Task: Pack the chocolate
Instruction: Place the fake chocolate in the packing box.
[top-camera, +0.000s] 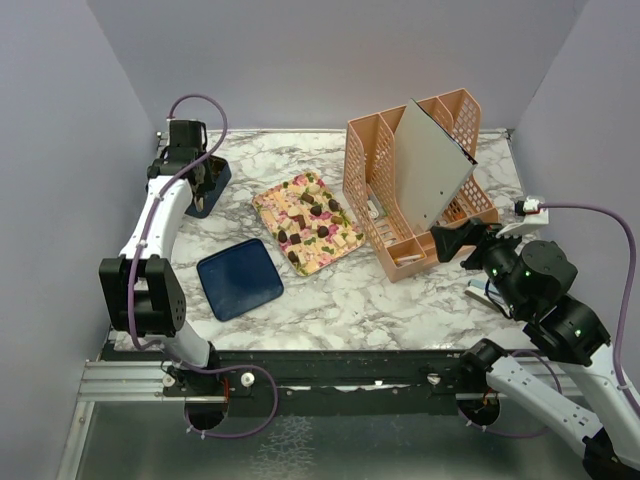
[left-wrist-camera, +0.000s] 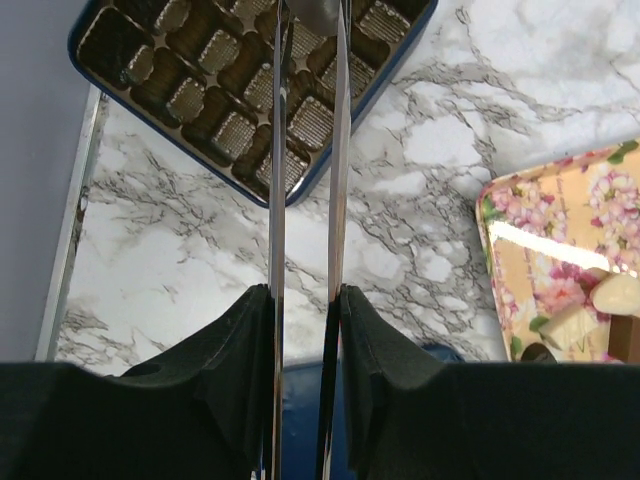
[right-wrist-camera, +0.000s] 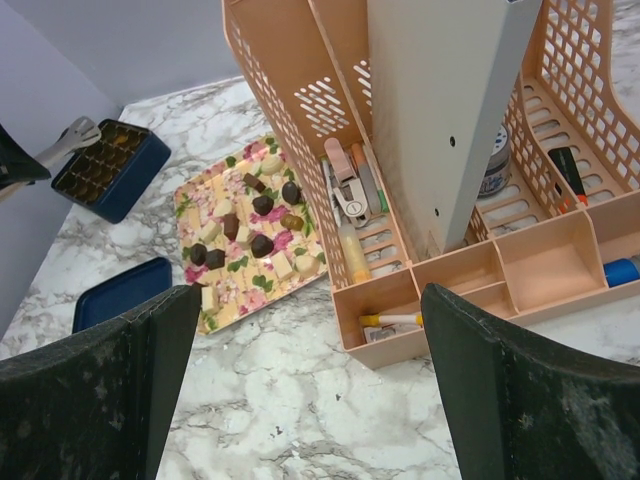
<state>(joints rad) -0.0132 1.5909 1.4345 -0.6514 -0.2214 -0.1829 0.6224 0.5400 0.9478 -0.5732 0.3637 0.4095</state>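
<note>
Dark chocolate apart from left fingers

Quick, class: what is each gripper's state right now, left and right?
Left gripper: closed on metal tongs, tips over the box.
Right gripper: open, holding nothing.

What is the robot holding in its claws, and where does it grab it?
The left claw squeezes metal tongs around the back part of their two arms. The right claw is open and holds nothing.
</note>
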